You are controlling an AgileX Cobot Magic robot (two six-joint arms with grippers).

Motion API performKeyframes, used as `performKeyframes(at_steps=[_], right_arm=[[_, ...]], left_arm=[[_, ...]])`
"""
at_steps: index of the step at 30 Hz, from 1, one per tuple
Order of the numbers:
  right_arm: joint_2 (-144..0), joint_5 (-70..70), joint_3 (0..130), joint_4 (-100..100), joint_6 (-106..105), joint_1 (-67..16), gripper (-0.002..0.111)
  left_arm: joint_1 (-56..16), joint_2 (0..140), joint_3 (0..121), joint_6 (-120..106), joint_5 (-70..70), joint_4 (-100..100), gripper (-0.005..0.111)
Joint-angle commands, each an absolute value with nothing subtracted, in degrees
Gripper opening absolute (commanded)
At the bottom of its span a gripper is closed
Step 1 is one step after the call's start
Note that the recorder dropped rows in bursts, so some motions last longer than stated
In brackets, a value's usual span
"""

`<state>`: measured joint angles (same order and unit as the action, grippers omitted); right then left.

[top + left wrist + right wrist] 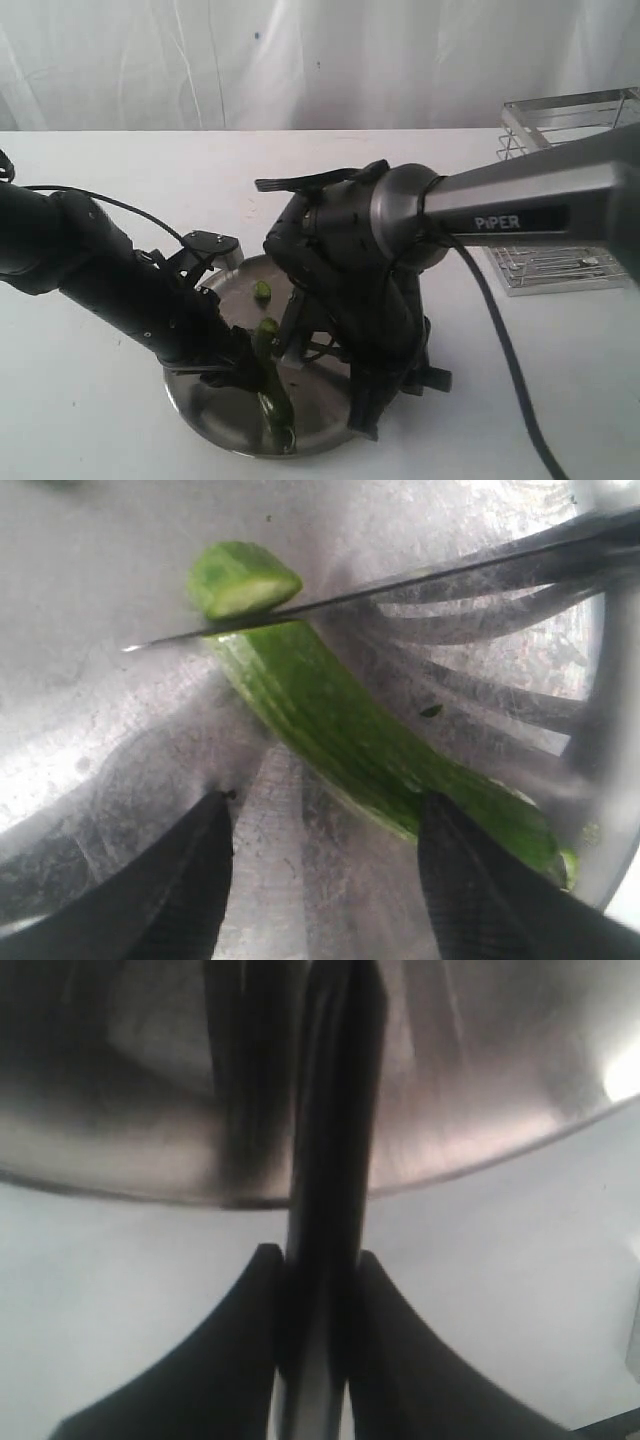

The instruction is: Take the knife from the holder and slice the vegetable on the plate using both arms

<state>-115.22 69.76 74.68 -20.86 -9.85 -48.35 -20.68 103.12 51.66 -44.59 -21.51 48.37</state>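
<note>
"Steel plate point(200, 405) — where is it set?"
"Near the middle of the white table point(90, 430). The vegetable point(350, 730) is laid on it, running from near to far."
"And the knife point(400, 580)?"
"It is clamped in the right gripper point(315, 1260), whose fingers are drawn in narrowly around it. The blade is laid across the vegetable's far end, and a cut piece point(240, 578) is seen just beyond it."
"How is the left gripper point(322, 810) held?"
"Spread wide — one finger is placed over the vegetable and the other off to its left, nearer than the blade. Whether the vegetable is touched cannot be told."
"The holder point(565, 105)?"
"It is seen at the far right of the table, well apart from the plate."
</note>
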Motion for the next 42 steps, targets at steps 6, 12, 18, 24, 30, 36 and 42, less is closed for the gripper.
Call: performKeyframes(at_steps=[6,12,18,24,30,36,42], right_arm=[[-119.4,70.0,80.0,-21.4,-10.8,-50.2,0.000],[-118.0,70.0,79.1,-22.5,-10.7,-50.0,0.000],[-115.7,70.0,76.6,-23.2,-10.4,-48.2,0.000],[-114.6,70.0,73.5,-24.7,-10.4,-47.9,0.000],[-113.8,70.0,71.9,-28.5,-8.8,-47.9,0.000],[-114.2,70.0,72.0,-28.3,-8.6,-47.9,0.000],[-116.5,70.0,73.8,-33.0,-5.0,-47.9,0.000]], left_arm=[[-21.2,105.0,50.8,-44.7,-20.6,46.1,0.059],[-21.2,105.0,50.8,-44.7,-20.6,46.0,0.059],[-21.2,105.0,50.8,-44.6,-21.0,46.0,0.059],[-21.2,105.0,50.8,-44.6,-21.1,45.8,0.059],[-21.2,105.0,50.8,-44.6,-21.9,45.8,0.059],[-21.2,105.0,50.8,-44.6,-24.3,45.8,0.059],[-21.2,105.0,50.8,-44.3,-26.8,45.8,0.059]])
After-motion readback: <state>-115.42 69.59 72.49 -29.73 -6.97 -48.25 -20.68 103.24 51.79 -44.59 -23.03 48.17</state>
